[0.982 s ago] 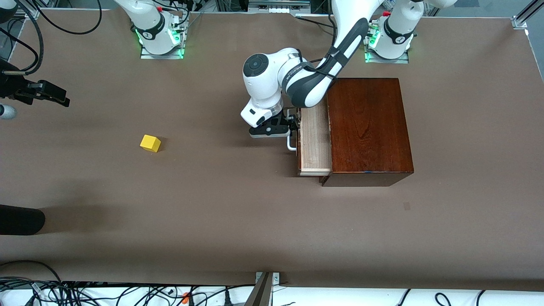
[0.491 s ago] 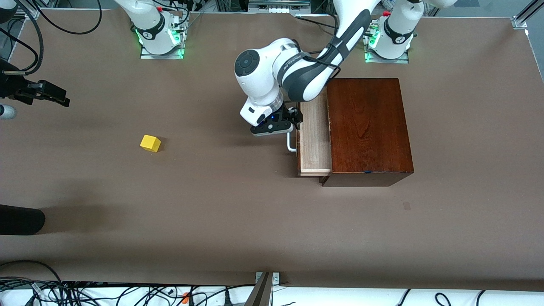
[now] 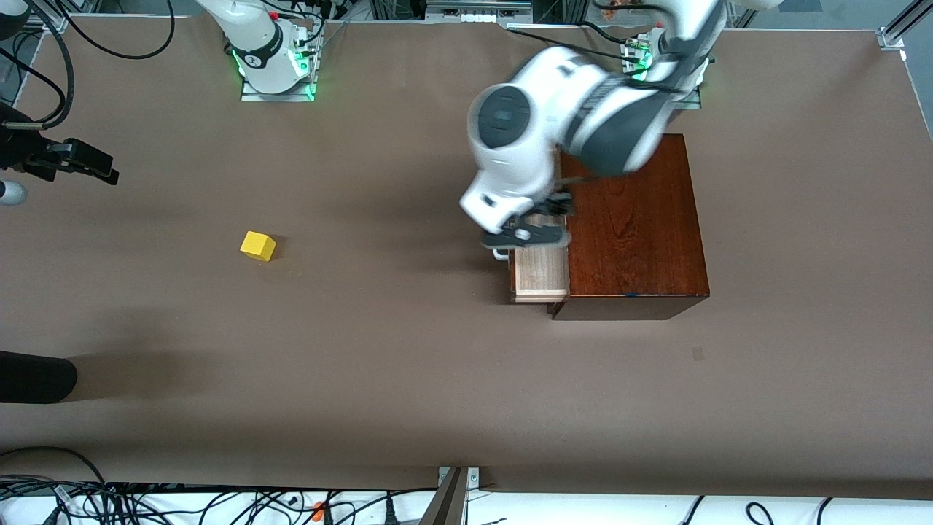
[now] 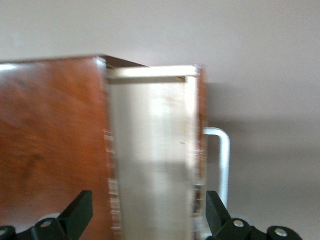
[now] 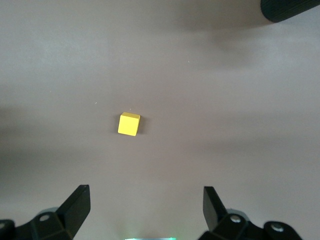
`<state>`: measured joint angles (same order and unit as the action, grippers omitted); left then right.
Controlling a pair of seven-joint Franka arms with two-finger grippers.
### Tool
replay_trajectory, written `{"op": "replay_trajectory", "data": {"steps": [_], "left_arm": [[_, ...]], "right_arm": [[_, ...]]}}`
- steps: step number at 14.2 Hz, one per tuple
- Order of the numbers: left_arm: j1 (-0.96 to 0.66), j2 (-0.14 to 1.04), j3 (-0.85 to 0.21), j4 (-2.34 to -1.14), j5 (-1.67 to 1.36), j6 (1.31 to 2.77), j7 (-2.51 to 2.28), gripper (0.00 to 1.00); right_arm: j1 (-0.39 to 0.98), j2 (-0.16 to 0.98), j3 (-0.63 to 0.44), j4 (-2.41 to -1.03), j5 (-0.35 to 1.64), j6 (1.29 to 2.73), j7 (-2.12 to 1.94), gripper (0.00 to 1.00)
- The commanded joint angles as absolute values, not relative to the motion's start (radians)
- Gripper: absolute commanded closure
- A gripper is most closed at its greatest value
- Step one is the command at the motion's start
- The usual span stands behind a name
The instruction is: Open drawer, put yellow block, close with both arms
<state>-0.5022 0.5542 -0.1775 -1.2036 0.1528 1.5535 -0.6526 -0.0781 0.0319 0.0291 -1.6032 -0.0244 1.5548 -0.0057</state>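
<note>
The drawer [image 3: 541,275] is pulled partly out of the dark mahogany box [image 3: 634,226]; its pale tray is empty, and its white handle [image 3: 500,254] faces the right arm's end. My left gripper [image 3: 548,219] is open and empty in the air over the drawer. In the left wrist view its fingers [image 4: 77,215] straddle the tray [image 4: 150,140], with the handle [image 4: 225,160] beside it. The yellow block [image 3: 258,246] lies on the table toward the right arm's end. My right gripper [image 5: 146,210] is open, high over the table, and looks down on the block [image 5: 129,124].
The brown table [image 3: 408,364] is bare between the block and the drawer. A black rounded object [image 3: 33,377] lies at the table edge at the right arm's end, and also shows in the right wrist view [image 5: 292,9]. Cables run along the front edge.
My left gripper has left the handle, risen and swung over the open drawer toward the box. The drawer, the block and the right arm have not moved.
</note>
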Motion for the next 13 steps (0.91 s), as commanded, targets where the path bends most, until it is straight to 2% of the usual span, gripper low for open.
{"op": "replay_trajectory", "data": {"steps": [1,4,7,10,11,13], "left_arm": [[-0.387,0.496,-0.187,-1.216,0.118,1.493,-0.420,0.00],[-0.267,0.448,-0.187,-1.216,0.043,1.442,-0.231,0.00],[-0.135,0.382,-0.187,-1.229,-0.015,1.364,-0.065,0.00],[-0.019,0.335,-0.177,-1.242,-0.052,1.333,0.098,0.00],[-0.012,0.303,-0.164,-1.273,-0.063,1.336,0.132,0.00],[-0.046,0.220,-0.042,-1.363,-0.102,1.380,0.149,0.00]], "right_arm": [[-0.066,0.025,0.038,-1.600,-0.014,1.560,0.012,0.00],[-0.052,0.014,0.057,-1.611,-0.014,1.562,0.034,0.00],[-0.052,-0.006,0.145,-1.631,-0.023,1.562,0.164,0.00],[-0.052,-0.008,0.160,-1.669,-0.015,1.604,0.195,0.00],[-0.052,-0.018,0.160,-1.698,-0.014,1.626,0.228,0.00],[-0.054,-0.066,0.160,-1.841,-0.012,1.746,0.270,0.00]]}}
